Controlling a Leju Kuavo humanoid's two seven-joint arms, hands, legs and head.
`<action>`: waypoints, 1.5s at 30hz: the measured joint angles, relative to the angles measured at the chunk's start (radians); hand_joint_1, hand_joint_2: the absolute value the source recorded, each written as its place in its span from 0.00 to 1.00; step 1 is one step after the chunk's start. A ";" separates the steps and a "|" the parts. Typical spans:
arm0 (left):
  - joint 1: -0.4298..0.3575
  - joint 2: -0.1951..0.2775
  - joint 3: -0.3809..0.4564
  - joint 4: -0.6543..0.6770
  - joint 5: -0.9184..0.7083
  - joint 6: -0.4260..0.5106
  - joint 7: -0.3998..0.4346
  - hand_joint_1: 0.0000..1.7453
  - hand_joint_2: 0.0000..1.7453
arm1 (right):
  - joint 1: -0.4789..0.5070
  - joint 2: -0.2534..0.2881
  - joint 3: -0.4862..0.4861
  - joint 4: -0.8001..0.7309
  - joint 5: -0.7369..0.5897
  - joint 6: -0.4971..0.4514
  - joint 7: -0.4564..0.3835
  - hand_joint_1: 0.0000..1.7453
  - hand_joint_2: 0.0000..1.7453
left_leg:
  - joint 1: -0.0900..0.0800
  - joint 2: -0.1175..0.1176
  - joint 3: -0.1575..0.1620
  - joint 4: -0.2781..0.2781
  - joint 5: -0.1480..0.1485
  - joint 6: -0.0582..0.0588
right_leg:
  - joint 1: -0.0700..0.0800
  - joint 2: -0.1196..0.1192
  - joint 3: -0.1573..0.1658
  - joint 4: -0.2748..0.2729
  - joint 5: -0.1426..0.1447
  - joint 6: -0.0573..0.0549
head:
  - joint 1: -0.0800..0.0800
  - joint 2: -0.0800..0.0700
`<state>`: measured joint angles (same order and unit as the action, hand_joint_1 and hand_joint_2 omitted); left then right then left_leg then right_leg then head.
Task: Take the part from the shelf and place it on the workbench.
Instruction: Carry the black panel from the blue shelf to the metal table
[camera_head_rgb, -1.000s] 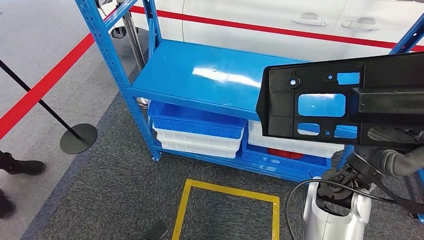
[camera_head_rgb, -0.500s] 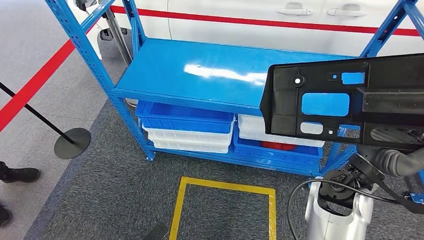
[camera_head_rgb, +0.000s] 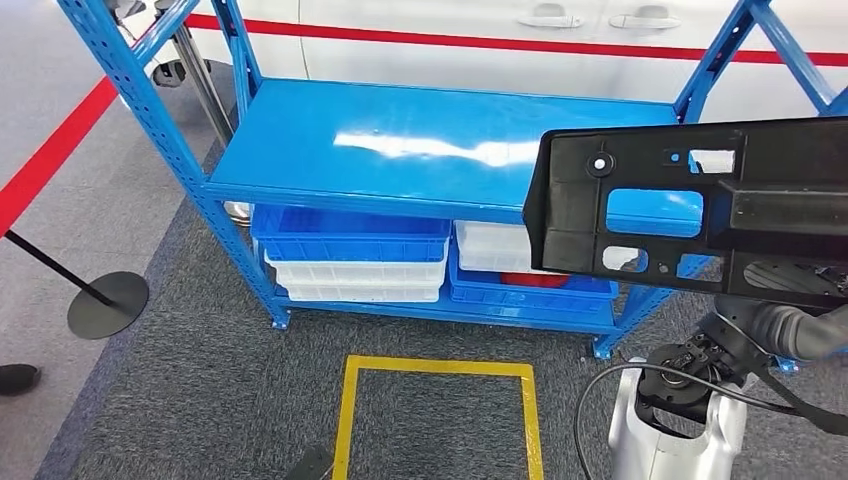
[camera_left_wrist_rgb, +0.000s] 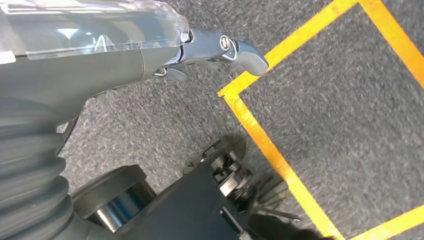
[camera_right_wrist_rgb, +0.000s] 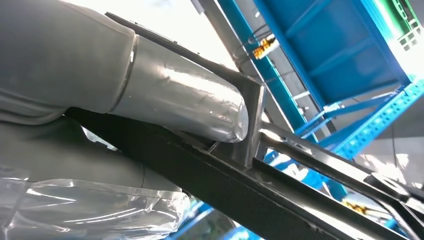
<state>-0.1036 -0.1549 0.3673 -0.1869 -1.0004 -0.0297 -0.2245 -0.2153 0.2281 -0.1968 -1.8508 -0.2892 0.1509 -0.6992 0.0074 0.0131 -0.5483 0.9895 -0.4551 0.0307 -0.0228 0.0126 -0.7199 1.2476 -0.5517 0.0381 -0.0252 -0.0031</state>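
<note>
The part (camera_head_rgb: 700, 210) is a long black plastic panel with several cut-outs, held up at the right of the head view in front of the blue shelf (camera_head_rgb: 400, 140). My right hand (camera_right_wrist_rgb: 100, 90) grips it, its thick grey thumb (camera_right_wrist_rgb: 190, 107) pressed against a rib of the part (camera_right_wrist_rgb: 225, 185). In the head view the panel hides that hand, and the right forearm (camera_head_rgb: 790, 325) shows beneath it. My left hand (camera_left_wrist_rgb: 200, 47) hangs over the grey carpet with nothing in it, its thumb stretched out.
The shelf's top board is bare. Blue bins (camera_head_rgb: 350, 235) and white bins (camera_head_rgb: 355, 275) fill its lower level. A yellow floor square (camera_head_rgb: 437, 368) lies before the shelf. A stanchion base (camera_head_rgb: 105, 303), a person's shoe (camera_head_rgb: 15, 378) and a white car (camera_head_rgb: 450, 40) stand around.
The whole picture has shifted: the camera has moved, so the shelf sits more to the left and shows more fully. The part stays in my right hand at the same place in view.
</note>
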 joint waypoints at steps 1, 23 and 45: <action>0.001 0.000 0.000 0.000 -0.001 0.000 -0.001 0.00 1.00 | 0.003 0.001 -0.003 0.000 0.001 0.001 0.000 1.00 0.00 | -0.001 0.009 -0.001 0.001 0.000 0.000 | 0.000 -0.003 -0.017 0.040 -0.010 0.002 | 0.000 0.000; 0.007 -0.002 0.024 0.000 0.010 -0.007 -0.004 0.00 1.00 | 0.014 0.017 -0.048 0.010 0.021 0.005 0.001 1.00 0.00 | -0.005 -0.055 -0.003 0.028 -0.021 -0.030 | 0.003 0.055 0.104 -0.221 0.122 -0.035 | 0.000 0.000; 0.009 -0.011 0.043 0.000 -0.001 -0.017 0.026 0.00 1.00 | 0.040 0.020 -0.156 0.119 -0.102 -0.002 0.001 1.00 0.00 | -0.006 0.001 -0.082 0.203 -0.126 -0.050 | 0.006 -0.008 0.121 -0.234 0.113 -0.055 | 0.000 0.000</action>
<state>-0.0947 -0.1663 0.4099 -0.1869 -1.0018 -0.0466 -0.1985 -0.1757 0.2483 -0.3531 -1.7319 -0.3913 0.1488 -0.6981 0.0011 0.0145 -0.6300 1.1926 -0.5807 -0.0190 -0.0168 0.0050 -0.5987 1.0138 -0.4388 -0.0165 -0.0256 -0.0031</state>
